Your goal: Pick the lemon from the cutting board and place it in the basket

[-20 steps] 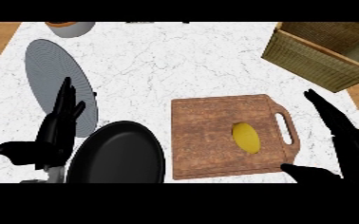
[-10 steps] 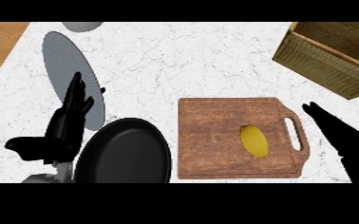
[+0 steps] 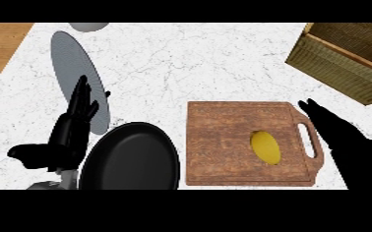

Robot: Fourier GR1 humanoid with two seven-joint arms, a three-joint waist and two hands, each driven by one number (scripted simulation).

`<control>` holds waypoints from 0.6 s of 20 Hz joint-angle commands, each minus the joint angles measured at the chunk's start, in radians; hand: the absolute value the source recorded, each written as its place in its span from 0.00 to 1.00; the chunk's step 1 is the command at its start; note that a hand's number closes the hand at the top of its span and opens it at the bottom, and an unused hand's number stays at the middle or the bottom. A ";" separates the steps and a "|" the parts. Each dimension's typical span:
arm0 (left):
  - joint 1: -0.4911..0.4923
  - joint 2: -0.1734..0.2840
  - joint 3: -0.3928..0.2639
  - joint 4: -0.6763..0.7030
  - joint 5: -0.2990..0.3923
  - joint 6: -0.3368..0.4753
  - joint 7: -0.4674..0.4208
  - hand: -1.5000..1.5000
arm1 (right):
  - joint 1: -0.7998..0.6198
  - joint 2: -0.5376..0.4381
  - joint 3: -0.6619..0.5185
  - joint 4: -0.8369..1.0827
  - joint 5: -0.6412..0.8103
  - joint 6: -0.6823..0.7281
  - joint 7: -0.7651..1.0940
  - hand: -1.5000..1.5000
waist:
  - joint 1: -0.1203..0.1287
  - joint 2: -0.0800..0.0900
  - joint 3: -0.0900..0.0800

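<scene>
The right hand (image 3: 341, 140) is flat, with straight fingers, and holds nothing. Just to its left is the cutting board (image 3: 225, 128), and the lemon (image 3: 265, 147) lies on it, near the handle. The basket (image 3: 338, 59) sits farther away, up past the fingertips. The left hand (image 3: 69, 135) rests open beside a black pan (image 3: 134, 159) and a grey plate (image 3: 73, 64).

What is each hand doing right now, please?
Left hand: open, holding nothing, resting beside the black pan.
Right hand: open, holding nothing; the lemon lies on the cutting board.
</scene>
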 commanded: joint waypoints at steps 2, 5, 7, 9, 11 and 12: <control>-0.021 0.003 0.019 0.004 -0.002 -0.010 0.021 0.50 | -0.062 0.068 0.008 0.064 0.002 0.062 0.191 0.00 | -0.004 0.000 0.001; 0.007 -0.039 -0.026 -0.012 -0.045 0.022 0.009 0.50 | -0.009 0.148 0.117 0.097 0.156 0.006 0.146 0.00 | -0.006 -0.001 0.002; -0.052 -0.050 0.011 0.036 -0.024 0.016 0.018 0.50 | 0.008 0.147 0.068 0.128 0.140 0.022 0.106 0.00 | -0.013 0.001 0.002; -0.034 -0.029 0.024 0.006 -0.025 0.001 0.051 0.50 | 0.048 0.175 0.059 0.107 0.144 0.031 0.082 0.00 | -0.014 -0.001 0.003; 0.040 -0.032 0.029 -0.001 -0.016 -0.038 -0.029 0.50 | 0.074 0.224 0.094 0.151 0.227 -0.002 0.029 0.00 | -0.010 -0.001 0.003; 0.023 -0.041 0.020 -0.026 -0.028 -0.020 0.014 0.50 | 0.048 0.248 0.088 0.179 0.235 0.026 0.026 0.00 | -0.009 -0.001 0.003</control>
